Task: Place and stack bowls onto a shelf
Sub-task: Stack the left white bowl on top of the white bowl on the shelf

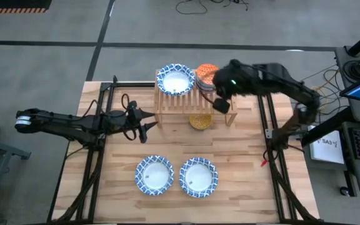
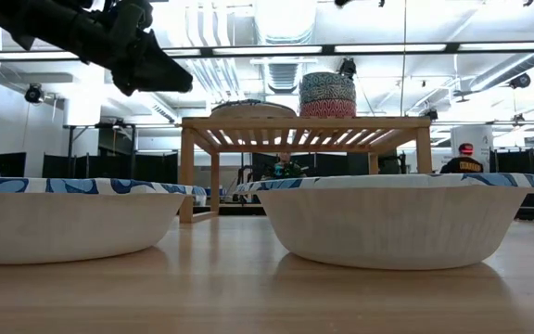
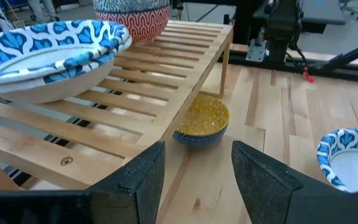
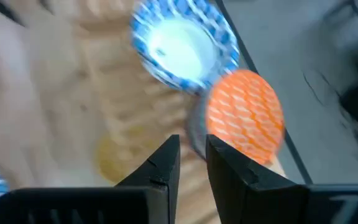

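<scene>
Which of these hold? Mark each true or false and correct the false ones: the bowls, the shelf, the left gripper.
1. Two blue-and-white bowls sit side by side on the tabletop, away from the shelf. True.
2. The mustard yellow bowl stands on the shelf's slatted top. False: it sits on the tabletop, partly under the shelf's edge.
3. An orange bowl tops a stack on the shelf, next to a blue-and-white bowl. True.
4. The left gripper is shut on a bowl. False: it is open and empty, beside the shelf's left end.
</scene>
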`<state>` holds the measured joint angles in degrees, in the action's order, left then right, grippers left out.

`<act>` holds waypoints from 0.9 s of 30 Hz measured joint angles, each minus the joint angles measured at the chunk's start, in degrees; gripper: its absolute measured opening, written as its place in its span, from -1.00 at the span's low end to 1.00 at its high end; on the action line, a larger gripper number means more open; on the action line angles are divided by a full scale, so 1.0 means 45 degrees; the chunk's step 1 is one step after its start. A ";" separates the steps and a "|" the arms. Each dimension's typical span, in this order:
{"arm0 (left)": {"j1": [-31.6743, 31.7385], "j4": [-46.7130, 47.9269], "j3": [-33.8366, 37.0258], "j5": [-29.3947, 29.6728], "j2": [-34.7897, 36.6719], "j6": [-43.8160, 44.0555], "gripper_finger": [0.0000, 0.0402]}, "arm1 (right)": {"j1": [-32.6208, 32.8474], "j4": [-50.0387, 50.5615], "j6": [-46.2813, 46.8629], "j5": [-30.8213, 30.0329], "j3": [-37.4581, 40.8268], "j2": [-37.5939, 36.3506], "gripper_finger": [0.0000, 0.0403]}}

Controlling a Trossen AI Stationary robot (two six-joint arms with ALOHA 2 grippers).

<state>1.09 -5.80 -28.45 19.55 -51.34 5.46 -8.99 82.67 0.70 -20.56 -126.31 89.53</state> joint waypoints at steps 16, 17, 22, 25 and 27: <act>-0.0001 -0.0443 -0.0004 0.0000 0.0001 -0.0001 -0.16 | 0.4620 -0.7034 0.2893 -0.0092 0.9418 -0.3833 -0.71; 0.0004 -0.0443 -0.0005 0.0000 0.0001 -0.0001 -0.16 | 0.4743 -0.7412 0.2981 -0.0092 0.9969 -0.3915 -0.71; -0.0001 -0.0477 0.0000 -0.0008 0.0001 0.0285 -0.16 | 0.5244 -0.8797 0.3398 0.0341 1.2183 -0.4184 -0.71; 0.0005 -0.0418 0.0000 -0.0454 0.0001 0.0847 -0.16 | 0.5523 -0.9459 0.3557 0.0869 1.3266 -0.4200 -0.71; 0.0004 -0.0136 0.0000 -0.1208 0.0001 0.1459 -0.16 | 0.5753 -1.0201 0.3549 0.1003 1.3974 -0.4231 -0.71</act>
<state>1.10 -6.41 -28.45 14.11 -51.33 12.02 16.90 36.77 16.67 -16.04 -63.43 70.49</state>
